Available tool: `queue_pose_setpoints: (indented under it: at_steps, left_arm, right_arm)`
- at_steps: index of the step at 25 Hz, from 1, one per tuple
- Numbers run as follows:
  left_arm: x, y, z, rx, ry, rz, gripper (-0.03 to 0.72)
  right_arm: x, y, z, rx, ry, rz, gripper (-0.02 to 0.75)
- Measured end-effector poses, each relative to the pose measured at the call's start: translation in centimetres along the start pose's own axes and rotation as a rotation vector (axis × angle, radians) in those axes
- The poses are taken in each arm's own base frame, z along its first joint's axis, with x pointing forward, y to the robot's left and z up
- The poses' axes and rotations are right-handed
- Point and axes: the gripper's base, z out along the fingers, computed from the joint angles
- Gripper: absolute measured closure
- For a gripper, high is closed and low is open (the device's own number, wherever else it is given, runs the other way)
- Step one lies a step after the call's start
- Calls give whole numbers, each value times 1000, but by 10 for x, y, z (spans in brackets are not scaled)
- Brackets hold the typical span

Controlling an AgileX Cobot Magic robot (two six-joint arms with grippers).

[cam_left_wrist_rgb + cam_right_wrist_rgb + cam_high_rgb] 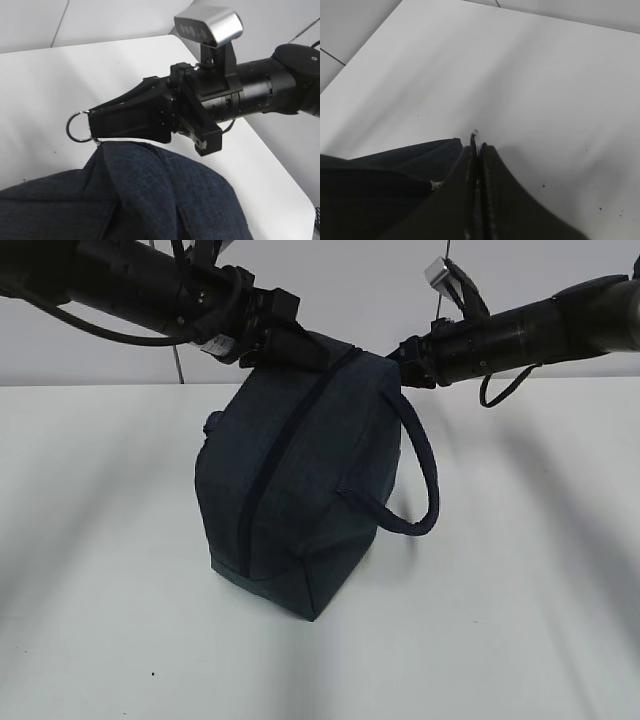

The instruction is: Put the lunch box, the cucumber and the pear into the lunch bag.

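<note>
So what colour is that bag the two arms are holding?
Dark navy blue, with a faintly flecked fabric weave. The lunch bag shows whole in the exterior view; the left wrist view shows the weave closest.

Bare white table (520, 620) lies open all round the lunch bag (300, 490), the only obstacle.

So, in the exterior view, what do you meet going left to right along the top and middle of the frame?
Left black robot arm → dark navy fabric lunch bag standing on the white table → its padded loop handle → right black robot arm.
</note>
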Motion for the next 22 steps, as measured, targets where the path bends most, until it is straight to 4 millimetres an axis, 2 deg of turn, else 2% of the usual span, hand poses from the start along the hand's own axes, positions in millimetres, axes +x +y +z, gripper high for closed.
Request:
queue_pose_setpoints:
  at_steps: [2, 5, 7, 9, 11, 13, 17, 22]
  left_arm:
    - [-1, 1, 0, -14, -17, -5, 681]
    - [-6, 1, -1, -29, -56, -13, 641]
    - [-11, -1, -4, -44, -97, -19, 554]
    - [-14, -3, -6, -58, -124, -20, 420]
    - [-17, -5, -9, -55, -136, -20, 323]
    - [-18, -7, -9, -49, -137, -16, 280]
    - [-16, -10, -17, -107, -75, 87, 261]
    - [-14, -19, -46, -284, 50, 221, 258]
  right_arm:
    - [-1, -1, -1, 18, 2, -8, 683]
    - [-3, -5, -6, 84, 22, -51, 507]
    - [-8, -3, -14, 122, 35, -98, 369]
    - [-17, 4, -23, 151, 53, -148, 301]
    - [-28, 15, -36, 183, 65, -174, 275]
    - [-37, 25, -49, 227, 89, -189, 266]
    - [-52, 45, -76, 323, 139, -188, 264]
    - [-58, 67, -109, 454, 257, -138, 264]
